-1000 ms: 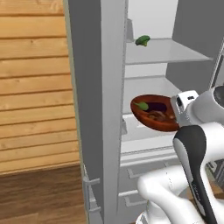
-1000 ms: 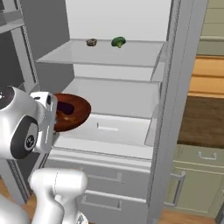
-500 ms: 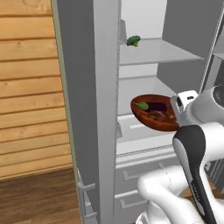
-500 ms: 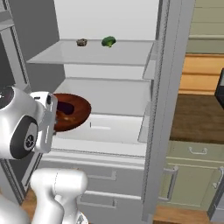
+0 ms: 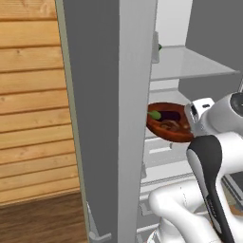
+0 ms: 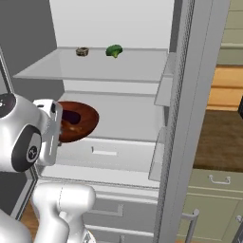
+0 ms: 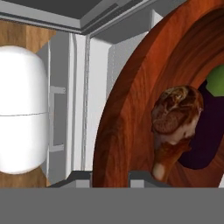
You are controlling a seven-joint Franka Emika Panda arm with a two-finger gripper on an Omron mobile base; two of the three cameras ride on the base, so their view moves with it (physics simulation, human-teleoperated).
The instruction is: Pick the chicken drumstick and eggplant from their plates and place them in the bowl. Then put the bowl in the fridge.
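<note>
Glossy round wooden bowl (image 7: 131,109) cradles knobbly drumstick (image 7: 175,118) beside smooth eggplant (image 7: 205,144).

Evenly lit, sharp rendered views with soft, flat light and no glare or blur: the fridge (image 6: 190,118) interior reads bright white, its door face a duller grey, faint shading lies under the shelves, and the bowl (image 7: 131,113) shows a mild gloss up close.
</note>
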